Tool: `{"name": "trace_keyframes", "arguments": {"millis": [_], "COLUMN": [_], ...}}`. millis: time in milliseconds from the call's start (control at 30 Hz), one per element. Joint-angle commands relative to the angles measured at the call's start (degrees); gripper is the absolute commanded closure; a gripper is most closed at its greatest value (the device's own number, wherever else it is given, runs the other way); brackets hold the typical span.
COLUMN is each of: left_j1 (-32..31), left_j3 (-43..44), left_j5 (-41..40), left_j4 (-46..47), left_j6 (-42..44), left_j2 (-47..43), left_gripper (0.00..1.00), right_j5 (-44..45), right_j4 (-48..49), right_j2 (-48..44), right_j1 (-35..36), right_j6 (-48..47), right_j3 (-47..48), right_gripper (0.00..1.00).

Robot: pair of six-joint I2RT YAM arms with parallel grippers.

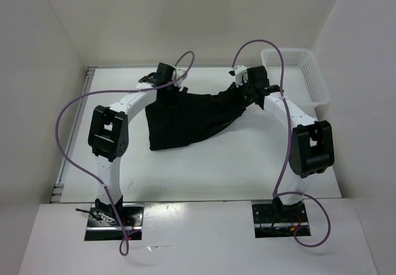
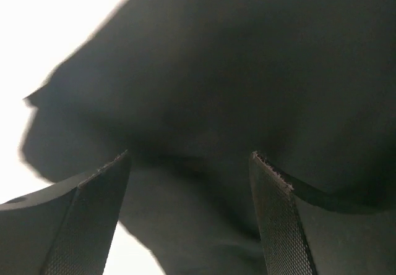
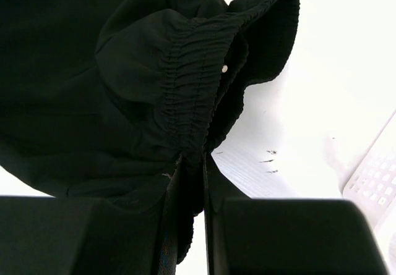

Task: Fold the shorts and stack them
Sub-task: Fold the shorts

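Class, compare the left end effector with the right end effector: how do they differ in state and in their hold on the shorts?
The left end effector has its jaws wide apart; the right end effector has them nearly closed. The left end effector grips nothing, with the black shorts only showing beyond it; the right end effector pinches their gathered waistband. The left one is over the far edge of the shorts, the right one at their right end.
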Motion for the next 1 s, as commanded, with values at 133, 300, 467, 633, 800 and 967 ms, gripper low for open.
{"name": "trace_keyframes", "arguments": {"millis": [133,300,467,633,800,967], "left_j1": [-8.71,-7.58,-8.98,-11.0,-13.2,-17.5], "left_j3": [0.89,-2.02,-1.32,2.72,6.76,2.47], "left_j5": [1.02,-3.13,-0.14,4.96,6.27,11.81], "left_j4": [-2.35,-0.16,-0.15,-0.68,-1.46,-2.69], "left_j6": [0.21,0.21,0.21,0.21,0.21,0.21], "left_j2": [1.58,-0.61,-0.62,3.33,6.67,4.39], "left_gripper": [0.16,0.16,0.16,0.16,0.16,0.16], "right_j5": [-0.74,-0.74,-0.74,-0.21,0.31,0.93], "right_j4": [0.95,1.48,1.48,2.0,2.0,2.53], "right_j2": [-2.94,-4.08,-4.08,-4.08,-4.08,-4.08], "right_j1": [0.59,0.59,0.59,0.59,0.59,0.59], "right_j6": [-0.66,-0.66,-0.66,-0.66,-0.66,-0.66], "right_j3": [2.49,0.46,-0.07,-0.07,-0.07,-0.6], "right_gripper": [1.0,1.0,1.0,1.0,1.0,1.0]}}
